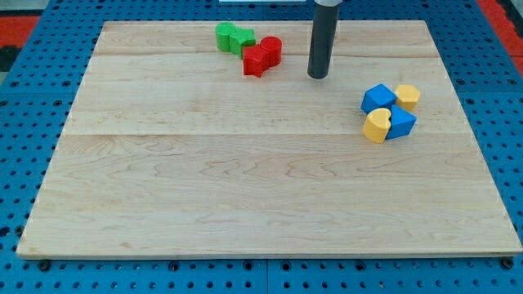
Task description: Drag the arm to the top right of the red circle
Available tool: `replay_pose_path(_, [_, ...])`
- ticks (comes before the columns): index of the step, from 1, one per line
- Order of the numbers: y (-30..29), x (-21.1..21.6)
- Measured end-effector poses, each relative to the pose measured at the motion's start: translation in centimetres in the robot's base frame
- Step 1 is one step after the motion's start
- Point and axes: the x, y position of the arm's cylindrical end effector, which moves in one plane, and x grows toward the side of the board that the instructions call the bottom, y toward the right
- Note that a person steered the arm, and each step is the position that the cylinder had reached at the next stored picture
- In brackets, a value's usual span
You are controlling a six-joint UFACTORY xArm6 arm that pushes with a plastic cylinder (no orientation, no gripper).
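Wooden bench point(245, 180) on a blue pegboard surface point(24, 49). The arm carries no gripper, only a dark rod ending in my tip point(317, 77), so nothing spread or pinched to report.

The tip stands on the board near the view's top, just to the view's right of the red pair, with a small gap of bare wood between.

Red circle point(271, 49) sits near the view's top edge, touching a red block of irregular shape point(257, 60) at its lower left. Two green blocks point(225, 35) point(242, 39) adjoin each other just left of the reds; their exact shapes are hard to make out.

Toward the view's right edge: a tight cluster of a blue cube-like block point(378, 98), a yellow block point(407, 95), a yellow heart-like block point(377, 125) and a second blue block point(401, 122), all touching or nearly so.

Wide open wood across the whole lower half and left side. A narrow strip lies between the red circle and the board's top edge.
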Motion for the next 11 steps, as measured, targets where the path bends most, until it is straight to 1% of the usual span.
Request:
replay_pose_path(2, [0.3, 1.5])
replay_pose_path(4, [0.4, 1.5])
replay_pose_path(7, [0.4, -3.8])
replay_pose_path(8, [0.4, -5.2])
replay_pose_path(9, [0.4, -5.2])
replay_pose_path(11, [-0.4, -8.1])
